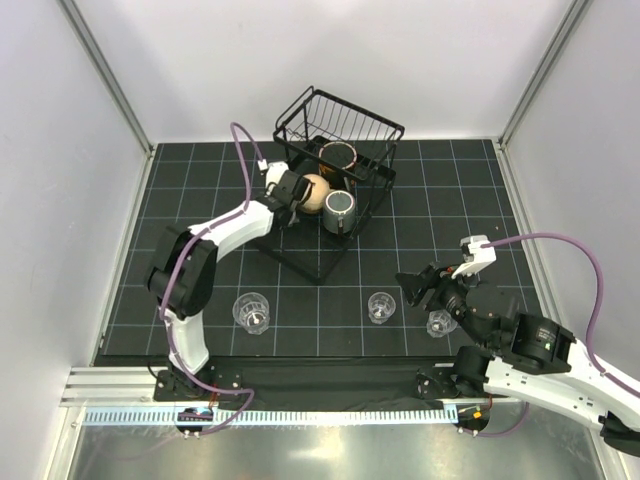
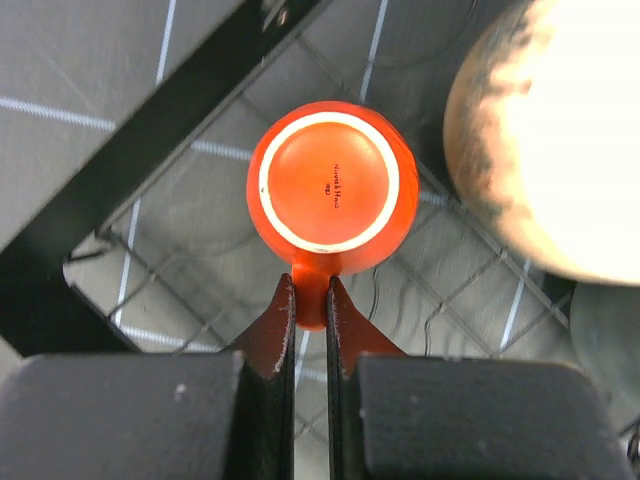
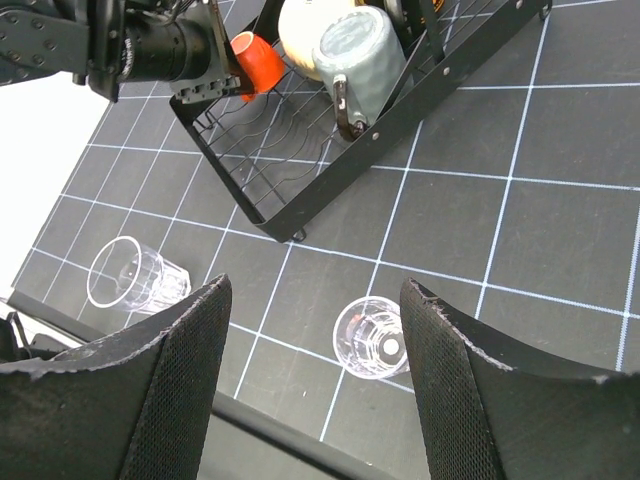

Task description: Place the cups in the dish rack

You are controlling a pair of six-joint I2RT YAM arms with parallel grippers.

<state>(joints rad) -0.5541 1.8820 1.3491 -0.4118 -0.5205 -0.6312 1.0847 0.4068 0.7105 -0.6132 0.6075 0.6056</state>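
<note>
Only the left wrist view showed the grip plainly: the left gripper (image 2: 310,290) had its fingers pinched tight on the small handle of the red-orange cup (image 2: 333,190). The cup was turned so its white-ringed base faced the camera, and it hung above the wire floor of the dish rack (image 1: 355,107). From the top view that cup was almost wholly hidden behind the gripper at the rack's left side. The right wrist view caught it from the side, tilted at the rack's open lower tier.

Beside the cup, inside the rack, stood the beige mug (image 1: 315,192) with the grey mug (image 1: 340,208) just to its right. The right wrist view showed the grey mug mouth-down with its handle toward the rack's front edge. The brown-rimmed cup (image 1: 338,156) sat deeper in the rack under the raised basket, clear only from above.

Three glasses stood on the mat (image 1: 470,190), well apart from the rack on its near side: the first tumbler (image 1: 251,311), the second tumbler (image 1: 380,306) and the third tumbler (image 1: 440,322). The right wrist view showed only the first two. The right gripper (image 3: 312,290) hovered near the third with its fingers spread wide and nothing between them.
</note>
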